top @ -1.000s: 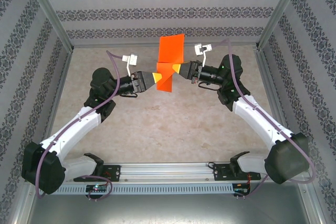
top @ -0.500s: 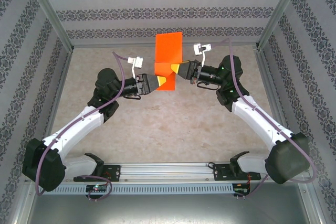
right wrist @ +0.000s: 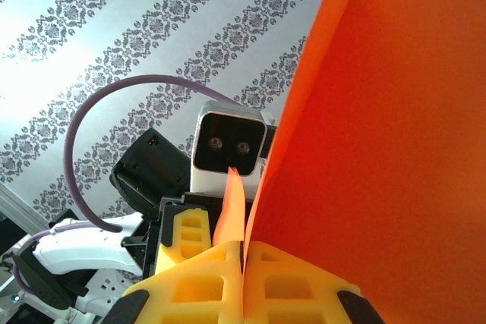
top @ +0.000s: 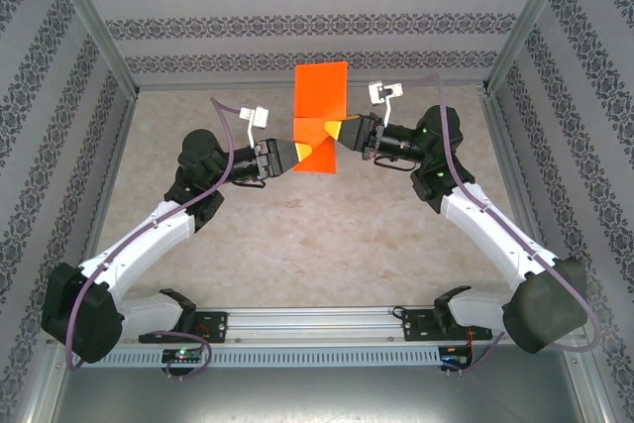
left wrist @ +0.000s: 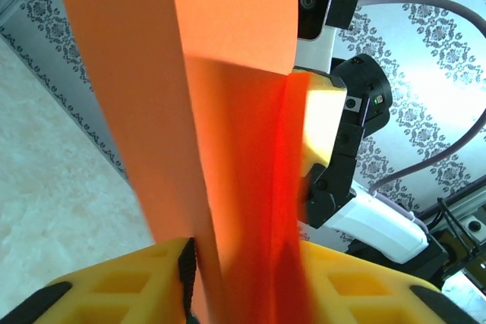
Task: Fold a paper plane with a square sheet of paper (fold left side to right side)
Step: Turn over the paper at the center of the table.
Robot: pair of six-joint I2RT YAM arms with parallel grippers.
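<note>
Both arms reach in over the desk [top: 327, 235] and meet nose to nose at the far middle. The square sheet of paper [top: 319, 106] stands between them, bright orange and partly folded.

Right claw [top: 340, 133]: closed on the sheet. In its wrist view the two yellow fingers [right wrist: 190, 286] meet at the right claw's [right wrist: 243, 252] centre line, with the paper's edge nipped in the seam. From that seam the sheet [right wrist: 380, 149] rises as a broad panel up and to the right of the claw. A thin orange sliver stands just left of it.

Left claw [top: 290, 154]: it sits at the lower left corner of the folded part, tips against the paper. In its wrist view the sheet [left wrist: 228, 111] runs down into the left claw [left wrist: 243, 263], with one yellow finger [left wrist: 121, 286] on either side and close against it. The paper there bulges in a soft fold with a shadowed crease. We cannot tell whether this claw is clamped on it or merely closed around it.

From above, a flat upright panel of the sheet rises beyond both claws toward the far wall. A smaller creased wedge hangs level with the fingertips, directly between the claws. Its lower edge does not touch the desk.

Each wrist view looks past the paper to the other arm's camera block [right wrist: 228, 142]. A purple cable [right wrist: 114, 111] loops beside it, against patterned wallpaper [top: 317, 27].
</note>
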